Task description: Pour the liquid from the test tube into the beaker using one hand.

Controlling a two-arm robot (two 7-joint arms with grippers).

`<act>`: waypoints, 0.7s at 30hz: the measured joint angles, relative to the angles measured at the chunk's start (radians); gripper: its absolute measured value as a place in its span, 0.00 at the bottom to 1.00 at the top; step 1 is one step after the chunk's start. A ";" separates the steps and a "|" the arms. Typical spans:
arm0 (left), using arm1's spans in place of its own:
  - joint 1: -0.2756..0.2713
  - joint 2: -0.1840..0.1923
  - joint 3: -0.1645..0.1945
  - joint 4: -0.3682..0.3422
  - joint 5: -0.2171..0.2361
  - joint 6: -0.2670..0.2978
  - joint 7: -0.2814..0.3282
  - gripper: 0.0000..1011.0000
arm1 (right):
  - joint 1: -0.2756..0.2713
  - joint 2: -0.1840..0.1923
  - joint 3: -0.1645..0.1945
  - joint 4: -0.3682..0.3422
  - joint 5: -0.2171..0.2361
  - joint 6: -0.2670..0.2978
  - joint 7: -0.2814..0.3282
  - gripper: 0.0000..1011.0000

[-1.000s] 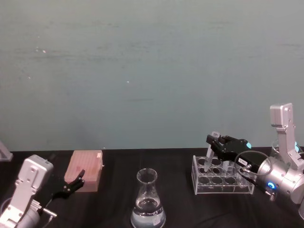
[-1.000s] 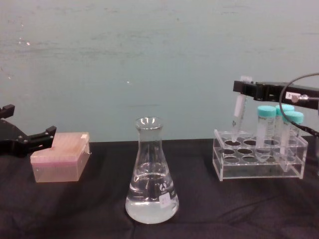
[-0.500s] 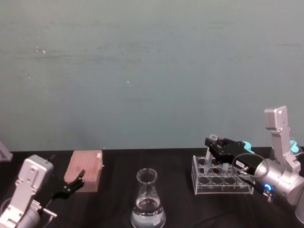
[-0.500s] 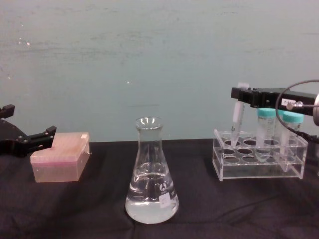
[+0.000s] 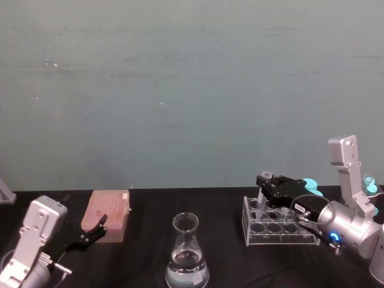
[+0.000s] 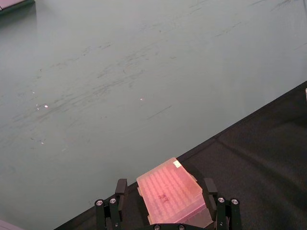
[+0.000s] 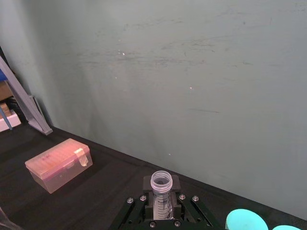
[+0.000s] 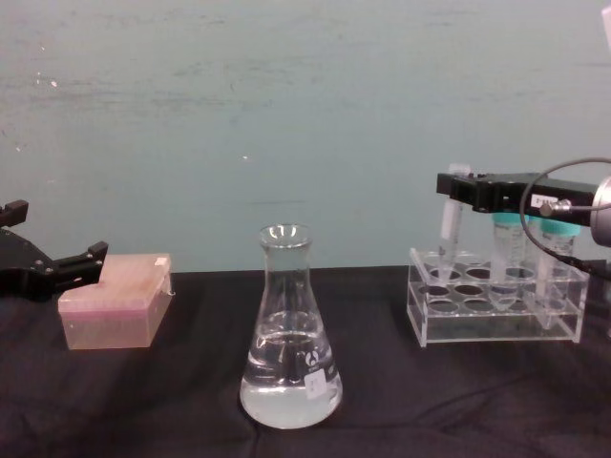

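The right gripper (image 8: 449,186) is clenched on the upper part of the test tube (image 8: 447,229), just below its whitish rim. The tube hangs nearly upright beneath the gripper, its pointed tip dipping into a back-row hole at the left end of the clear rack (image 8: 496,324) directly below. In the right wrist view the tube's open mouth (image 7: 160,181) sits between the black fingers (image 7: 140,203). Whether any liquid is inside the tube cannot be told.

Close behind the gripper, toward the arm, two larger teal-capped tubes (image 8: 511,258) stand upright in the same rack, their caps partly hidden by the gripper body.

The beaker (image 8: 289,334) stands on the black surface (image 8: 143,401) well to the left of the right gripper and lower than it, apart from the rack. Clear liquid (image 8: 289,386) fills its wide base to roughly a third of its height; its narrow neck is open.

The left gripper (image 8: 52,270) hovers far to the left with its fingers spread and released, holding nothing. A pink lidded box (image 8: 115,313) rests on the surface just beside and beyond it; what it contains shows in rows through the lid.
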 joint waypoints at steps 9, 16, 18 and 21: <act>0.000 0.000 0.000 0.000 0.000 0.000 0.000 0.99 | 0.000 -0.003 0.002 0.002 -0.013 0.008 -0.001 0.20; 0.000 0.000 0.000 0.000 0.000 0.000 0.000 0.99 | -0.003 -0.002 0.004 0.000 -0.020 0.012 -0.004 0.20; 0.000 0.000 0.000 0.000 0.000 0.000 0.000 0.99 | -0.004 -0.001 0.005 0.000 -0.022 0.012 -0.004 0.20; 0.000 0.000 0.000 0.000 0.000 0.000 0.000 0.99 | -0.004 -0.001 0.007 0.004 -0.024 0.012 -0.003 0.20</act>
